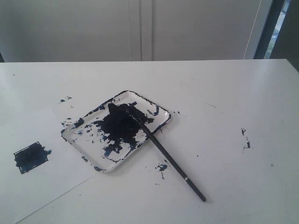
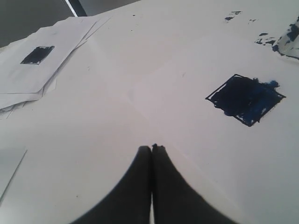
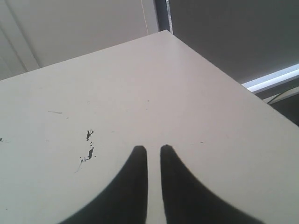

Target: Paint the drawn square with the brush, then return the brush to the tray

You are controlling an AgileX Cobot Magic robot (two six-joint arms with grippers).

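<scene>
Brush lies slanted across the near edge of the tray. Its paint-soaked bristles sit in the dark blob inside, and its long black handle passes over the rim and runs out onto the white surface. A small silvery band shows near the far end of the handle.

It should be light and stiff, thin enough to roll or pivot on the rim if nudged. The bristle end is wet and would smear whatever it touches. The best place to hold it is probably the bare stretch of handle between the rim and the band, pinched across its width. There the handle seems propped a little off the surface, though the exterior view is too soft to be sure.

The drawn square sits well to the left of the tray on a sheet of paper, already a rough blue-black patch. So the painting looks done, and the brush counts as returned only loosely. Small splatters dot the surface just beside the handle.

The left hand hangs above the paper with its tips pressed together and nothing between them. The right hand is over bare surface with a narrow gap between its tips, also empty.
</scene>
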